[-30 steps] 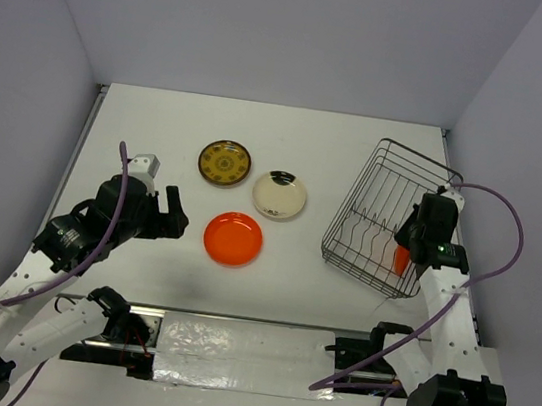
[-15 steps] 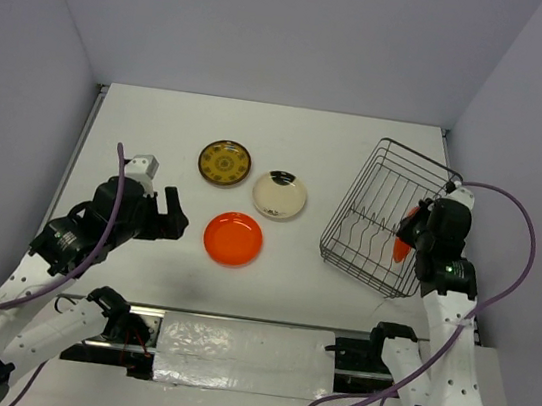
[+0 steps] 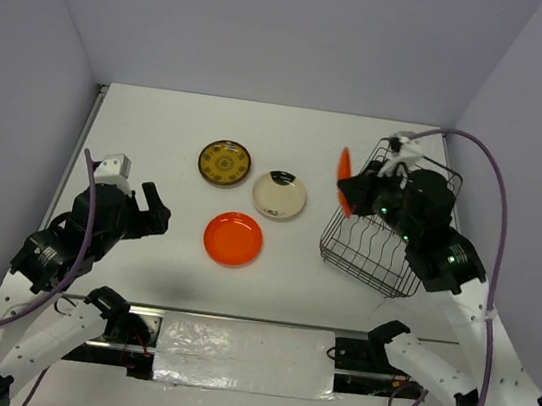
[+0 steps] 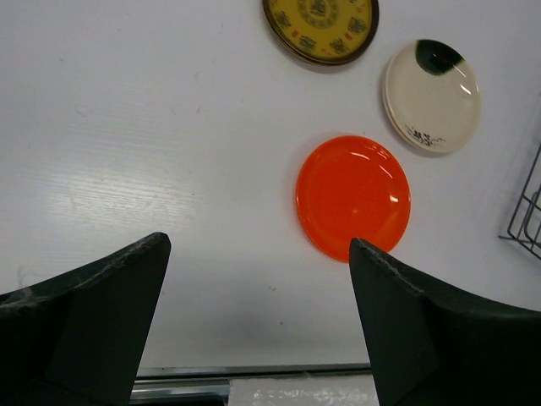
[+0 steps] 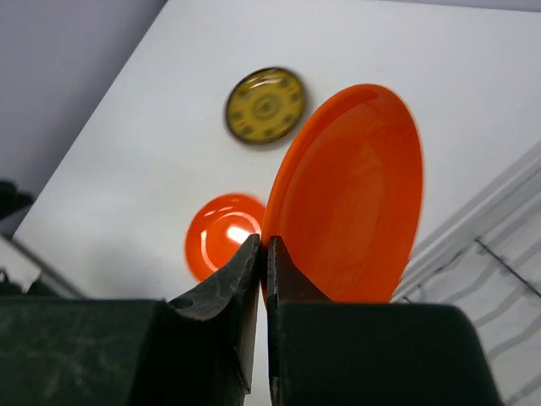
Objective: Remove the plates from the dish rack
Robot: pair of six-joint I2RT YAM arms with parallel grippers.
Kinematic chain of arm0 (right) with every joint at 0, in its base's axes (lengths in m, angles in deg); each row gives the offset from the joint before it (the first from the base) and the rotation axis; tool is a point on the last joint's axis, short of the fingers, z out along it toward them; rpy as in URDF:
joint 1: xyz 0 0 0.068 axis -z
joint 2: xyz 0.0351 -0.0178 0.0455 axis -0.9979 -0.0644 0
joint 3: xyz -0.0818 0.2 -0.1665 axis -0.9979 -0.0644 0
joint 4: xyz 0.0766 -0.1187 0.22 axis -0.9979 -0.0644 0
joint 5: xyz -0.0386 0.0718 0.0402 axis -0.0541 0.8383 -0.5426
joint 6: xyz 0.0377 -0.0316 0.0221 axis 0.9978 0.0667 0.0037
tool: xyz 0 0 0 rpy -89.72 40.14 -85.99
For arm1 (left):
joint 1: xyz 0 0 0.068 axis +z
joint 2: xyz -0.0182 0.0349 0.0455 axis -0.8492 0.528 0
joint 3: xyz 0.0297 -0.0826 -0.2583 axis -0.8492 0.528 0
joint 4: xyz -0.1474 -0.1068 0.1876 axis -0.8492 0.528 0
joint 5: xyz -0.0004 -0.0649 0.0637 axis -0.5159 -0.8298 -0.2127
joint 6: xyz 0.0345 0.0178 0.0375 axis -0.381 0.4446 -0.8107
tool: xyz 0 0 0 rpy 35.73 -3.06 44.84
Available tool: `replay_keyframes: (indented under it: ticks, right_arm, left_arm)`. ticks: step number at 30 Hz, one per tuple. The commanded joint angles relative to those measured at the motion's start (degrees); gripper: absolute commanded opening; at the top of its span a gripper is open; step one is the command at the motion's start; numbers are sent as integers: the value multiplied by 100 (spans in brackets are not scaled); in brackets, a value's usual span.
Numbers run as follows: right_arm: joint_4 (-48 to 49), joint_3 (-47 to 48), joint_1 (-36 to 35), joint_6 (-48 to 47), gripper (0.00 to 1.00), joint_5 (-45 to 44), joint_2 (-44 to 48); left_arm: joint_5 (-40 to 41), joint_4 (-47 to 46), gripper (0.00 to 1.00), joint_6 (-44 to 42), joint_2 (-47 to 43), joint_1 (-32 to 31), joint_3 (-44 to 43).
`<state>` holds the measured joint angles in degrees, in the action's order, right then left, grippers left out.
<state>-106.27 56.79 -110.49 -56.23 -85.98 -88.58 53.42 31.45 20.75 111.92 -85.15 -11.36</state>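
Orange plate (image 3: 343, 181) upright beside dish rack (image 3: 356, 241); three plates (image 3: 234, 238) flat.

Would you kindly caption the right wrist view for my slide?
Right fingers pinch an orange plate by its rim, with a yellow plate and a second orange plate beyond.

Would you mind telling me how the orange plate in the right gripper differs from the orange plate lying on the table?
The held orange plate stands on edge; the orange plate on the table lies flat. The held one is pinched at its rim by the right gripper; the other rests untouched. The held one is beside the dish rack; the other is near the cream plate. Both are round and bright orange.
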Motion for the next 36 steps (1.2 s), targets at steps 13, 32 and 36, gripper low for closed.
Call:
replay_keyframes:
  ticks: [13, 32, 36]
  right_arm:
    - [-179, 1962, -4128, 211, 0, -2371, -4215]
    - [-627, 3080, -4446, 476, 67, -2881, -5890]
    - [-707, 3142, -4446, 572, 77, -2978, -5645]
  left_arm:
    - [2120, 81, 100, 563, -602, 786, -253]
    - [1971, 37, 99, 484, -737, 778, -173]
    - [1963, 20, 99, 476, -754, 778, -165]
